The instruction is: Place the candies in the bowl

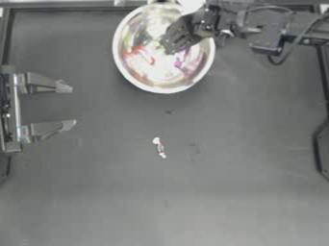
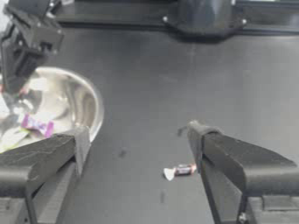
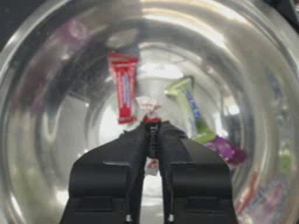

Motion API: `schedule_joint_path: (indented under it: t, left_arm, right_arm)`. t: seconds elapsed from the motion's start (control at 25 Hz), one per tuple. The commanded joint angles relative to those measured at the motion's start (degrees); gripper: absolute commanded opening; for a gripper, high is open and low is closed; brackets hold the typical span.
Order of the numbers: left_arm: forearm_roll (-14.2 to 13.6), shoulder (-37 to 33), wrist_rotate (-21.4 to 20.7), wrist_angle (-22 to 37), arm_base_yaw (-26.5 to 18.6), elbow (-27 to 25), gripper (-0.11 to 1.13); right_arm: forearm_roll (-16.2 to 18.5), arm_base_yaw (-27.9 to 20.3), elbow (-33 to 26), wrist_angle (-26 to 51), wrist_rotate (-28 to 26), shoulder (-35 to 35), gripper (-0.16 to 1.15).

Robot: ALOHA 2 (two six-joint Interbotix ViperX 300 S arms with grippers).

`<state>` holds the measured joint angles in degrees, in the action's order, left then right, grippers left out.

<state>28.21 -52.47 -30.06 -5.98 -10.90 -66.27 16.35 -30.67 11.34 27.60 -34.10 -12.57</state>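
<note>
While over bowl (image 1: pixel 128 72), right tool (image 3: pixel 152 120) pinches white candy (image 3: pixel 148 106), lengthwise along jaws.

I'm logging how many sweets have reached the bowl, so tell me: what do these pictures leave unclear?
- Count inside the bowl: the top view mixes sweets with reflections, and the right gripper covers part of it.
- White candy in the right gripper: the shut jaws hide most of it.
- Pink-purple candy: partly behind the jaws in the right wrist view.
- Candy on the table: too small to read the wrapper.
- Left gripper: parked open at the left.
</note>
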Motion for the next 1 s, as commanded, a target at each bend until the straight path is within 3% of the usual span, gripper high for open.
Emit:
schedule_joint_path:
  t: [0.04,0.16,0.24,0.36,0.68,1.0]
  left_arm:
    - [0.1,0.5,0.1,-0.3,0.0,0.6,0.98]
    - [0.1,0.5,0.1,-0.4,0.0,0.4,0.98]
    - [0.1,0.5,0.1,-0.3,-0.1,0.1,0.98]
    - [0.4,0.5,0.1,-0.3,0.0,0.0,0.98]
    - [0.5,0.5,-0.1,-0.4,0.0,-0.3,0.98]
    - [0.5,0.2,-0.4,0.3,0.0,-0.4,0.98]
  right_arm:
    - [-0.1,-0.1,-1.8,-0.6,2.5,0.7,0.68]
    - [0.4,0.0,-1.8,-1.0,4.2,0.7,0.98]
    - [0.2,0.0,-1.7,-1.3,4.9,0.7,1.07]
    - [0.3,0.7,-1.5,-1.4,5.1,1.3,0.99]
    - [0.5,4.6,2.3,-4.3,6.4,9.2,0.98]
    - [0.7,7.8,20.5,-26.7,7.3,25.0,0.98]
